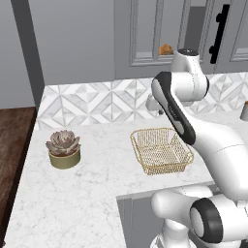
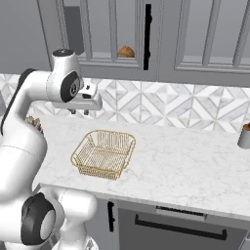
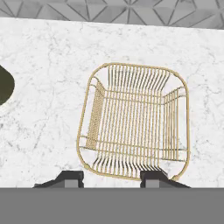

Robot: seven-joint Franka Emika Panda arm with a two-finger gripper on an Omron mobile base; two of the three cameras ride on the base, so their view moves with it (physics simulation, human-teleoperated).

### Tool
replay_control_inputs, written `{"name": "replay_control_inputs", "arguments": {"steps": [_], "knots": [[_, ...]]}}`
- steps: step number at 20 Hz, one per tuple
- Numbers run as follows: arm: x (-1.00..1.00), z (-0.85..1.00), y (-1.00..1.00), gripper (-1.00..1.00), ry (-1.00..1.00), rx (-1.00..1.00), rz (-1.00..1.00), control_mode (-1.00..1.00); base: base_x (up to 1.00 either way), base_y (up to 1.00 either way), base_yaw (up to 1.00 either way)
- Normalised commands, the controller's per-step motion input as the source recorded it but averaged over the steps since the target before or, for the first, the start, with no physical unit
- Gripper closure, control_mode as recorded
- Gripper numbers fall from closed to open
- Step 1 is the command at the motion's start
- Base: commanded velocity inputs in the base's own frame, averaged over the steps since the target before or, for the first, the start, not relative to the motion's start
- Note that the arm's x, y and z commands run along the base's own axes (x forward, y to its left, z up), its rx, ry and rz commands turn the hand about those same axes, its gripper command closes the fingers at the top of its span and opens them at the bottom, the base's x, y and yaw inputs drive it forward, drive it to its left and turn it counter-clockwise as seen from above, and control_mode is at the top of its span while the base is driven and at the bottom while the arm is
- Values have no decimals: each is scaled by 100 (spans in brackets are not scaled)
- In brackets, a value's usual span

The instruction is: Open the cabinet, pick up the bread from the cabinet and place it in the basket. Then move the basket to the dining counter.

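Gripper (image 2: 79,112) above worktop (image 2: 185,156), pointing down at basket (image 2: 104,153); fingers (image 3: 69,178) apart, nothing between them. Basket empty, on worktop near front edge. Bread (image 2: 126,52) on shelf inside cabinet (image 2: 117,36), behind glass door; handle (image 2: 147,36) just right of bread. Potted succulent (image 1: 63,148) left of basket.

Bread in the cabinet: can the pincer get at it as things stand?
Probably not. The bread sits behind the cabinet's glass-paned door, which looks shut, handle untouched. The pincer hangs over the basket holding nothing; the door must open first.
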Motion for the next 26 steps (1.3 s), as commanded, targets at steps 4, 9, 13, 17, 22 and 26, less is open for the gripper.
{"name": "replay_control_inputs", "arguments": {"steps": [4, 9, 13, 17, 22, 26], "knots": [[-3, 0, -18, -100, 0, 0, -2, -100, 0, 0, 0], [-11, 3, -50, -100, -7, -5, -7, -100, 0, 0, 0], [-10, 21, -44, -100, -29, -16, -12, -100, 0, 0, 0], [-9, 72, -59, -100, -40, -8, -14, -100, 0, 0, 0], [-1, 100, -73, -100, -26, 6, -11, -100, 0, 0, 0], [0, 100, -82, -100, -18, 13, -18, -100, 0, 0, 0]]}}
